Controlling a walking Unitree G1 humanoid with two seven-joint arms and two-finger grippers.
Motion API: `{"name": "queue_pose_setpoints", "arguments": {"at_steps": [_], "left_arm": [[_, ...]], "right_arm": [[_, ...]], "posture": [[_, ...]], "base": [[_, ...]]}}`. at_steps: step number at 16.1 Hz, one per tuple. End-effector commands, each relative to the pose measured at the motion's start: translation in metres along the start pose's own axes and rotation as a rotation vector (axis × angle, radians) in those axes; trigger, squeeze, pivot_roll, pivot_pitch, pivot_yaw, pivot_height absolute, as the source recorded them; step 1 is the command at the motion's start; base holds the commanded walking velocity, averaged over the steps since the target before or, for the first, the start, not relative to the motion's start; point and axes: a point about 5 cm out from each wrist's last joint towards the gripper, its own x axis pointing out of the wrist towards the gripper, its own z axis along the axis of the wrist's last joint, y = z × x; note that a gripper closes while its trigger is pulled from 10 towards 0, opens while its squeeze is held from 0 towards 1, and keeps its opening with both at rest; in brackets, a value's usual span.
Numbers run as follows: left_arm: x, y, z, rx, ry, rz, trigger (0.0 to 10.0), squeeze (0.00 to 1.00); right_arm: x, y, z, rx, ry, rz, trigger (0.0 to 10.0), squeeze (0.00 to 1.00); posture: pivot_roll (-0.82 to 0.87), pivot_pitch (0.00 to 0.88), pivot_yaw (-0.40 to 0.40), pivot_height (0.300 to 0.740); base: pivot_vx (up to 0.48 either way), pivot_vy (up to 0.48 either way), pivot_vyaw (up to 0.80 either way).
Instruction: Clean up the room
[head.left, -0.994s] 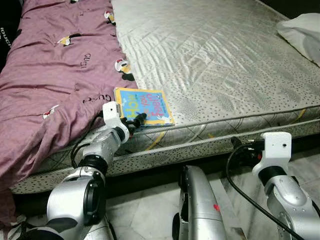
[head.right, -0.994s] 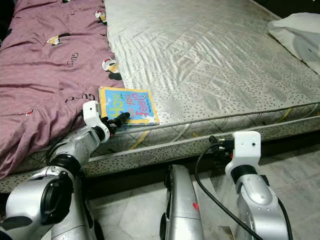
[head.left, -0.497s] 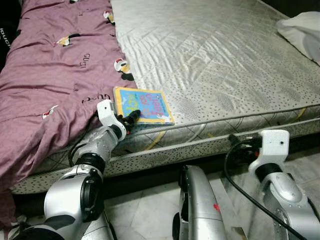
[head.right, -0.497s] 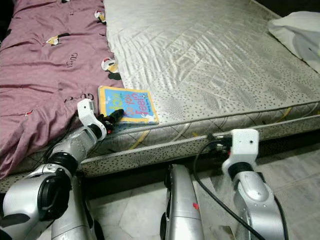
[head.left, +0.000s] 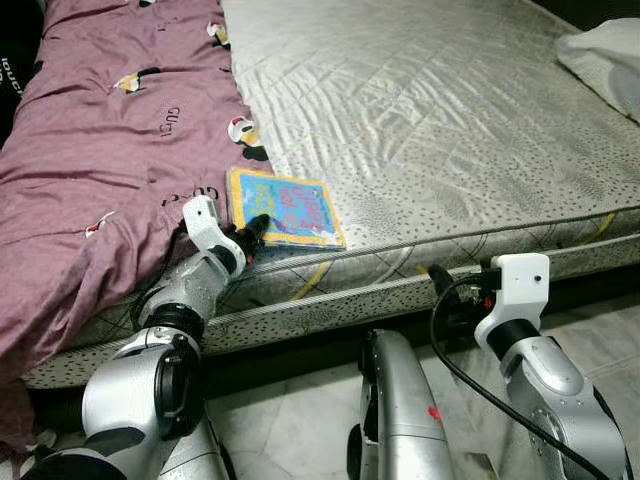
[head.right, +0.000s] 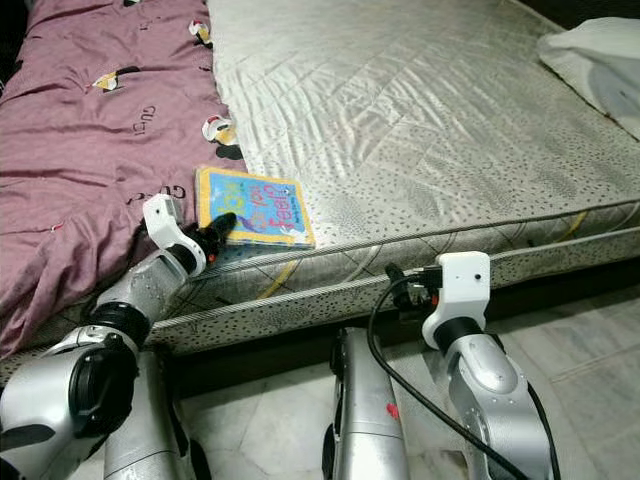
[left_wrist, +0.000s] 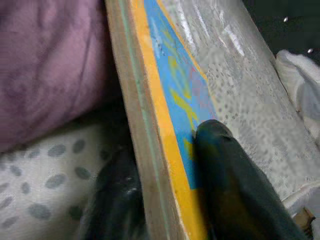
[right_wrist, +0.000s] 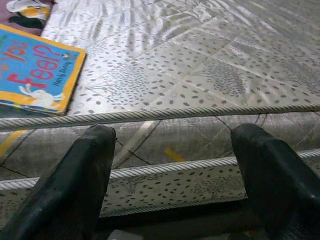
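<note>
A children's book (head.left: 288, 207) with a blue cover and yellow border lies flat near the front edge of the grey mattress (head.left: 450, 120), beside the purple blanket (head.left: 100, 130). My left gripper (head.left: 250, 230) is shut on the book's near left corner. In the left wrist view one finger (left_wrist: 225, 175) presses on the cover and the other (left_wrist: 115, 200) sits under the book's edge (left_wrist: 145, 125). My right gripper (right_wrist: 175, 185) is open with nothing between its fingers. It is held low in front of the mattress side (right_wrist: 190, 130), right of the book (right_wrist: 35, 70).
The purple blanket with cartoon prints covers the bed's left part and hangs over its front edge. A white pillow (head.left: 605, 55) lies at the far right of the bed. Pale tiled floor (head.left: 290, 430) runs along the bed's front, below my arms.
My left gripper has slid left along the book's near edge to its left corner. My right arm has swung left along the mattress side.
</note>
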Motion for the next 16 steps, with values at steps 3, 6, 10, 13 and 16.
{"name": "queue_pose_setpoints", "arguments": {"at_steps": [3,6,10,13,16], "left_arm": [[0.003,-0.009,0.019,0.038,-0.085,-0.038,0.0,0.00],[0.005,-0.022,0.032,0.122,-0.152,-0.104,0.0,0.00],[-0.003,-0.048,0.069,0.293,-0.400,-0.169,0.0,0.00],[-0.018,-0.055,0.081,0.429,-0.518,-0.172,0.0,0.00],[-0.047,-0.055,0.086,0.577,-0.604,-0.161,0.0,0.00]], "right_arm": [[0.006,0.000,0.002,0.001,-0.026,-0.017,10.0,0.00],[0.015,0.008,0.000,0.018,-0.040,-0.014,10.0,0.00],[0.028,0.023,-0.005,0.058,-0.053,0.000,10.0,0.00],[0.034,0.032,-0.006,0.074,-0.064,0.011,10.0,0.00],[0.043,0.033,0.004,0.121,-0.130,-0.007,10.0,0.00]], "posture": [[-0.17,0.000,-0.031,0.460],[-0.13,0.000,-0.022,0.460],[-0.06,0.000,-0.007,0.460],[-0.05,0.000,0.018,0.460],[-0.01,0.000,0.023,0.464]], "base": [[0.000,0.000,0.00],[0.000,0.000,0.00],[0.000,0.000,0.00],[0.000,0.000,0.00],[0.000,0.000,-0.14]]}}
